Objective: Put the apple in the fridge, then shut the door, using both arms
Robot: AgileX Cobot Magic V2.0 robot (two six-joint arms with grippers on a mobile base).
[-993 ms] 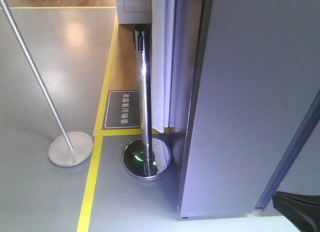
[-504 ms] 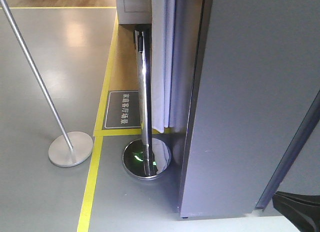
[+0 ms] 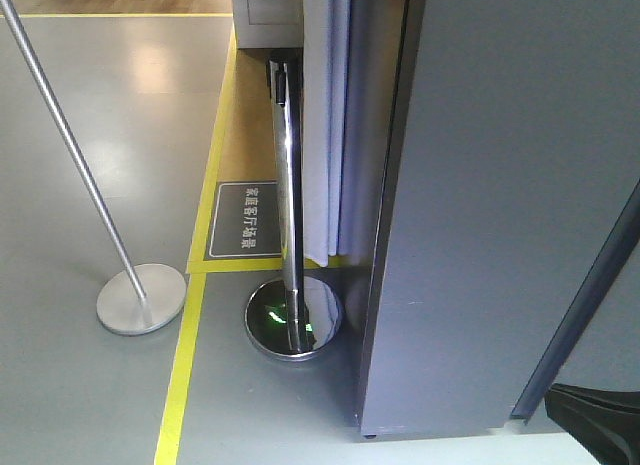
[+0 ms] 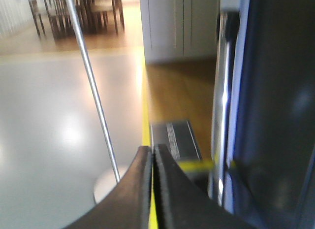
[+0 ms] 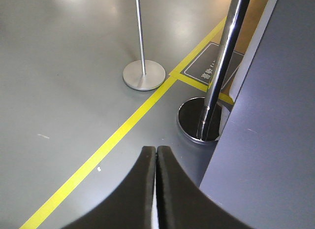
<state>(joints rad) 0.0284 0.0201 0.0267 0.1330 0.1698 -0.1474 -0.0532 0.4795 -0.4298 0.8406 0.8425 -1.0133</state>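
The apple is out of view in all three views. The fridge (image 3: 500, 205) shows only as a tall plain grey face filling the right of the front view, and its inside is hidden. I cannot tell the door from the body here. My left gripper (image 4: 153, 149) is shut with nothing between its fingers, hanging over the yellow floor line with the dark fridge side (image 4: 275, 106) to its right. My right gripper (image 5: 156, 150) is also shut and empty, above the grey floor just left of the grey fridge face (image 5: 275, 140).
A chrome stanchion post (image 3: 288, 185) on a shiny round base (image 3: 293, 318) stands close against the fridge's left side. A second, leaning pole has a matte base (image 3: 140, 298) further left. Yellow floor tape (image 3: 183, 365) and a dark floor sign (image 3: 245, 220) lie nearby. A black blocky part (image 3: 595, 415) fills the bottom right corner.
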